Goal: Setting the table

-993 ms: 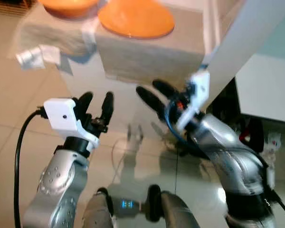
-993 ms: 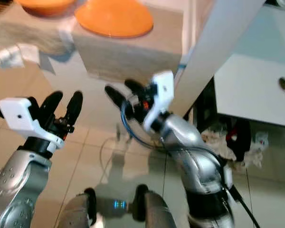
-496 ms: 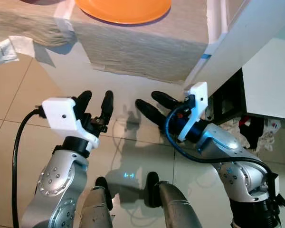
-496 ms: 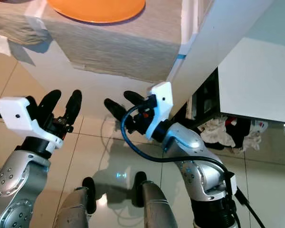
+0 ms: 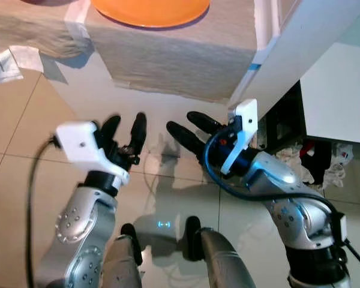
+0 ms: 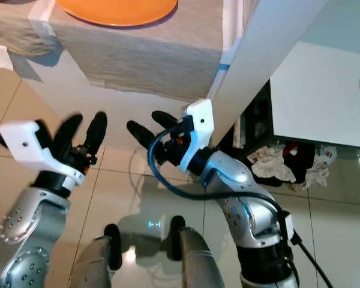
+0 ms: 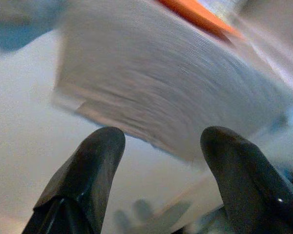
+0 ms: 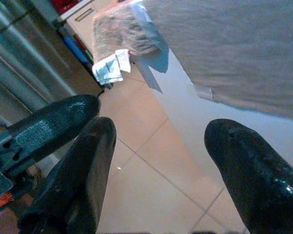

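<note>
Round orange plate (image 5: pixel 149 7) rests on the grey cloth-covered table (image 5: pixel 180 66), at its near edge. Left gripper (image 5: pixel 125 133) and right gripper (image 5: pixel 191 129) are side by side over glossy beige floor tiles (image 5: pixel 12 132) — both jaws spread wide, holding nothing.

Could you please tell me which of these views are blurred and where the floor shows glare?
Left wrist view: the cloth is smeared by motion. Left eye view: the left gripper is slightly blurred, and the glossy floor mirrors a small blue light. Right wrist view: fairly sharp.
</note>
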Tool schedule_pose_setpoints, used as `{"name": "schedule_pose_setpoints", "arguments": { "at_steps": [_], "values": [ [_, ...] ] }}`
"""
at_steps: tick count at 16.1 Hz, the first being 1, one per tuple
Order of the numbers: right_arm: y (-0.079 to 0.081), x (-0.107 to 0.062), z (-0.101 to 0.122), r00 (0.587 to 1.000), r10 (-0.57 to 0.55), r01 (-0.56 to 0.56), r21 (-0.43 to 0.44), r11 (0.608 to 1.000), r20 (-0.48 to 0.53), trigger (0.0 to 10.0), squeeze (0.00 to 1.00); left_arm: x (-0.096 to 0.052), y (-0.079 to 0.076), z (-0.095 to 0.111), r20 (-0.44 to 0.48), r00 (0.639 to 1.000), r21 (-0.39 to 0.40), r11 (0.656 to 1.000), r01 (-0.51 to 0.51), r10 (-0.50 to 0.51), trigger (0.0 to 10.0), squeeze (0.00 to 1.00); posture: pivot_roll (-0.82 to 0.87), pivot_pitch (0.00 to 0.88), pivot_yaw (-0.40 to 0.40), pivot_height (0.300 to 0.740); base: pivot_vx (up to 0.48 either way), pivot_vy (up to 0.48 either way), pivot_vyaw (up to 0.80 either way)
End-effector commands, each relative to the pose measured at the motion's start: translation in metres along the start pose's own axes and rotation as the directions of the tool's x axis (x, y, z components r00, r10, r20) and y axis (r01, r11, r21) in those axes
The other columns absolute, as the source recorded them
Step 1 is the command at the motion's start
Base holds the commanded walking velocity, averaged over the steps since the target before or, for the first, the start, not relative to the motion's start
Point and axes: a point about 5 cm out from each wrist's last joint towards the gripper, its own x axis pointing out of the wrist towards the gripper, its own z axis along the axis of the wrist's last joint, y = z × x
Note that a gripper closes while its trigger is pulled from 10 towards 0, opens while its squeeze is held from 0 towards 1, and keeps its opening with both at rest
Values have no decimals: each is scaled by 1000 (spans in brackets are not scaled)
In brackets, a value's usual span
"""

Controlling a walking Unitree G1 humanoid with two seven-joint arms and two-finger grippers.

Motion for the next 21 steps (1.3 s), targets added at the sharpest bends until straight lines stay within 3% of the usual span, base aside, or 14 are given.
{"name": "schedule_pose_setpoints", "arguments": {
  "at_steps": [1, 2, 3, 5, 9, 10, 11, 16, 17, 18, 19, 20, 21],
  "values": [
    [-8, -1, -5, 999, -32, 33, 85, 996, -12, 10000, 0, -3, 18, 13, 101, 991, -199, 978, -62, 84, 10000, 0, -73, 359, -65, 740, 0, 0, 0],
    [-10, -2, -8, 999, -34, 37, 74, 997, -40, 10000, 0, -5, 36, 16, 121, 979, -304, 945, -120, 163, 10000, 0, -62, 360, -67, 740, 0, 0, 0],
    [-10, -3, -8, 999, -38, 38, 121, 992, -6, 10000, 0, -9, 45, 22, 162, 970, -337, 934, -120, 183, 10000, 0, -65, 354, -64, 740, 0, 0, 0],
    [-10, -1, -8, 1000, -28, 30, 107, 994, -14, 10000, 0, -10, 50, 24, 156, 972, -302, 945, -125, 178, 10000, 0, -57, 348, -62, 740, 0, 0, 0],
    [-14, 2, -11, 999, -37, 39, 122, 992, -16, 10000, 0, -6, 47, 23, 154, 978, -339, 937, -79, 138, 10000, 0, -54, 331, -54, 740, 0, 0, 0],
    [-15, 2, -10, 999, -41, 44, 127, 991, -21, 10000, 0, -7, 51, 18, 120, 979, -350, 930, -116, 167, 10000, 0, -47, 325, -62, 740, 0, 0, 0],
    [-16, 2, -7, 999, -43, 39, 161, 986, 24, 10000, 0, -8, 52, 17, 116, 981, -330, 938, -110, 156, 10000, 0, -65, 327, -52, 740, 0, 0, 0],
    [-22, 1, -15, 998, -48, 51, 109, 993, -30, 10000, 0, -8, 52, 11, 82, 988, -305, 947, -97, 128, 10000, 0, -48, 306, -54, 740, 0, 0, 0],
    [-23, 1, -21, 996, -62, 66, 60, 996, -69, 10000, 0, -8, 52, 3, 39, 992, -249, 963, -104, 117, 10000, 0, -46, 294, -57, 740, 0, 0, 0],
    [-24, 2, -21, 996, -70, 72, 33, 997, -63, 10000, 0, -9, 52, -1, -2, 994, -97, 990, -105, 105, 10000, 0, -45, 279, -56, 740, 0, 0, 0],
    [-24, 3, -20, 996, -70, 72, 30, 997, -54, 10000, 0, -9, 52, -2, -15, 995, -32, 994, -101, 100, 10000, 0, -44, 270, -55, 740, 0, 0, 0],
    [-23, 6, -9, 998, -66, 66, -12, 998, -1, 10000, 0, -7, 48, 1, -57, 997, 253, 966, -45, 61, 10000, 0, -38, 237, -54, 740, 0, 0, 0],
    [-23, 9, 0, 998, -57, 58, -43, 997, 35, 10000, 0, -6, 44, 10, -28, 999, 348, 937, -28, 41, 10000, 0, -35, 219, -54, 740, 0, 0, 0]
  ]
}}
